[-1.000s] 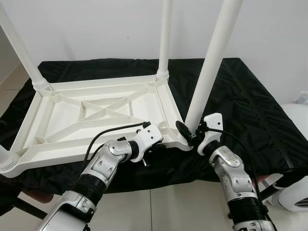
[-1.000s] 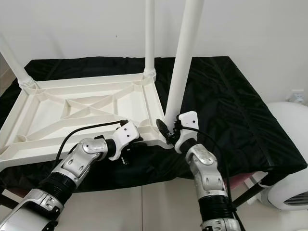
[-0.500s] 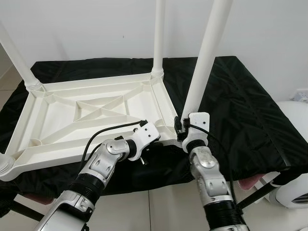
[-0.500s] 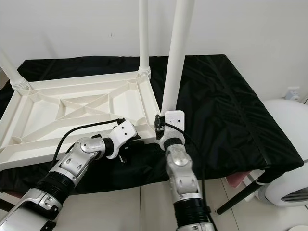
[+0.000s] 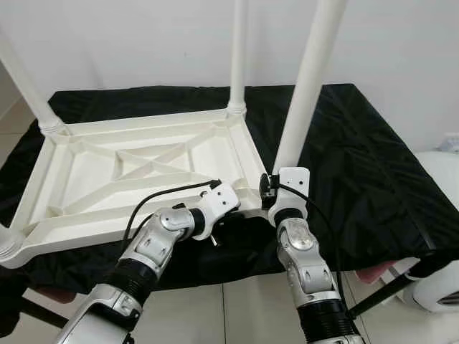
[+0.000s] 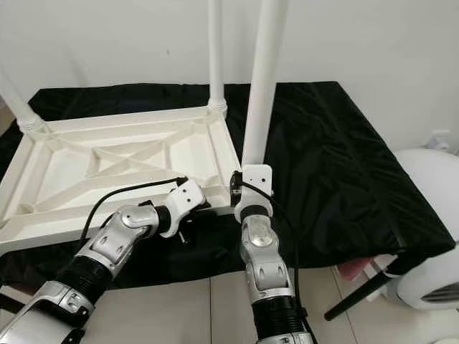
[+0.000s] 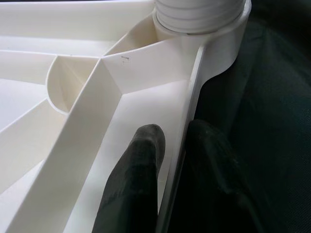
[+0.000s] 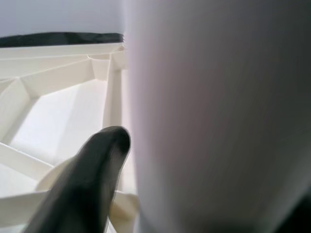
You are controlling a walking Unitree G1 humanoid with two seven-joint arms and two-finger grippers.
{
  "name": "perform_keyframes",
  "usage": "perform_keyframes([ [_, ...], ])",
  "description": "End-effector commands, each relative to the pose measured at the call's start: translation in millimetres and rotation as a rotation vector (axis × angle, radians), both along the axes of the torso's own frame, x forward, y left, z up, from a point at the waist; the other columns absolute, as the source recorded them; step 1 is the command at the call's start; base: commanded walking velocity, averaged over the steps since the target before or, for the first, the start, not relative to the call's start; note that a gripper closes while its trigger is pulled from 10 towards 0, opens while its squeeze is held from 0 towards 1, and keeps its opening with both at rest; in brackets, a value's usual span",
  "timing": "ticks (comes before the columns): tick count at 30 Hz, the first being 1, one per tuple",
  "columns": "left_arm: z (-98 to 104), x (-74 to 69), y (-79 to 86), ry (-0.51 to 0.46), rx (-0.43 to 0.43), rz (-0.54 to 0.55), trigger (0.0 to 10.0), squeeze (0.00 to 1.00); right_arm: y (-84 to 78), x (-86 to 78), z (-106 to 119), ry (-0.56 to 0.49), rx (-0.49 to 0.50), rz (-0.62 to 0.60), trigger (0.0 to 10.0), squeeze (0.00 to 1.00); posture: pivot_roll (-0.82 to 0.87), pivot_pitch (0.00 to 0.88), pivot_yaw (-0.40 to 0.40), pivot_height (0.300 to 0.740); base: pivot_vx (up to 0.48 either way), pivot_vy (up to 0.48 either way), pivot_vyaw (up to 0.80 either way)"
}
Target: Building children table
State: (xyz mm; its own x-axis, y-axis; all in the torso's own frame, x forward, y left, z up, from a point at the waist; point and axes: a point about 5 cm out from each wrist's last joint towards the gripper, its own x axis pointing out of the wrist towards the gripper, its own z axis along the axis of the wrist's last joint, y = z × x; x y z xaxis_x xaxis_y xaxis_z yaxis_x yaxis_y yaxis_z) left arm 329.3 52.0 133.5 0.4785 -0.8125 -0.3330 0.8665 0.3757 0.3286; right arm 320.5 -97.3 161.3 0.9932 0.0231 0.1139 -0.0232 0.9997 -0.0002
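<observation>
Under upturned tabletop [image 5: 143,168], black cloth [image 5: 358,165]

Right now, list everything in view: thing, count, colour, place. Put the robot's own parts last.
Tabletop: one, white, lying upside down on the black cloth, ribbed underside up.
Table legs: four, white, standing up from the tabletop's corners; nearest right one, far right one, far left one, near left one at the picture's edge.
Black cloth: one, spread under the tabletop.
White rounded object: one, on the floor to the right.
Left gripper: shut on the tabletop's near rim.
Right gripper: at the base of the nearest right leg, fingers either side of it.
</observation>
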Motion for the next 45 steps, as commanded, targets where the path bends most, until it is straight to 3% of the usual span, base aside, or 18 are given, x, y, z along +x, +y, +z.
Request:
perform_keyframes([
  [1,-9,-11.0,-13.4,0.037,0.027,-0.106,10.0,0.0,2.3,1.3,-1,0.014,0.001,0.023,10.0,1.0,-0.1,0.058,0.042,0.74,0.0,0.0,0.0],
  [8,-9,-11.6,-14.2,0.037,0.025,-0.108,10.0,0.0,-2.3,1.0,-1,0.005,0.013,0.054,10.0,1.0,-0.1,0.056,0.038,0.74,0.0,0.0,0.0],
  [12,-10,-12.4,-15.7,0.039,0.023,-0.108,10.0,0.0,-10.2,1.0,2,-0.022,0.012,0.178,10.0,1.0,-0.11,0.053,0.035,0.74,0.0,0.0,0.0],
  [13,-10,-12.5,-15.9,0.039,0.022,-0.109,10.0,0.0,-12.8,1.6,3,-0.022,0.013,0.199,10.0,0.84,-0.11,0.051,0.037,0.74,0.0,0.0,0.0],
  [14,-10,-12.5,-15.9,0.039,0.022,-0.109,10.0,0.0,-12.8,1.6,3,-0.022,0.013,0.199,10.0,0.84,-0.11,0.051,0.037,0.74,0.0,0.0,0.0],
  [15,-10,-12.7,-16.3,0.039,0.022,-0.109,10.0,0.0,-16.0,2.2,3,-0.024,0.007,0.229,10.0,0.52,-0.11,0.049,0.037,0.74,0.0,0.0,0.0],
  [17,-10,-12.8,-16.5,0.039,0.022,-0.11,10.0,0.0,-17.2,2.5,3,-0.026,-0.001,0.24,10.0,0.52,-0.11,0.049,0.037,0.74,0.0,0.0,0.0],
  [18,-10,-12.9,-16.6,0.039,0.022,-0.111,10.0,0.0,-18.6,2.5,3,-0.025,0.003,0.275,10.0,0.0,-0.11,0.049,0.036,0.74,0.0,0.0,0.0],
  [31,-10,-13.1,-16.8,0.04,0.022,-0.112,10.0,0.0,-40.8,4.3,10,-0.033,-0.068,0.577,10.0,0.0,-0.11,0.053,0.035,0.74,0.0,0.0,0.0],
  [33,-10,-13.2,-16.8,0.041,0.021,-0.114,10.0,0.0,-50.3,4.3,7,0.002,-0.091,0.703,10.0,0.0,-0.11,0.055,0.038,0.74,0.0,0.0,0.0],
  [40,-10,-12.8,-16.0,0.039,0.025,-0.113,10.0,0.0,-61.7,5.4,8,0.037,-0.145,0.809,10.0,0.0,-0.11,0.058,0.042,0.74,0.0,0.0,0.0],
  [45,-9,-12.4,-15.3,0.039,0.025,-0.109,10.0,0.0,-78.2,10.6,9,0.076,-0.18,0.861,10.0,0.0,-0.1,0.063,0.043,0.74,0.0,0.0,0.0],
])
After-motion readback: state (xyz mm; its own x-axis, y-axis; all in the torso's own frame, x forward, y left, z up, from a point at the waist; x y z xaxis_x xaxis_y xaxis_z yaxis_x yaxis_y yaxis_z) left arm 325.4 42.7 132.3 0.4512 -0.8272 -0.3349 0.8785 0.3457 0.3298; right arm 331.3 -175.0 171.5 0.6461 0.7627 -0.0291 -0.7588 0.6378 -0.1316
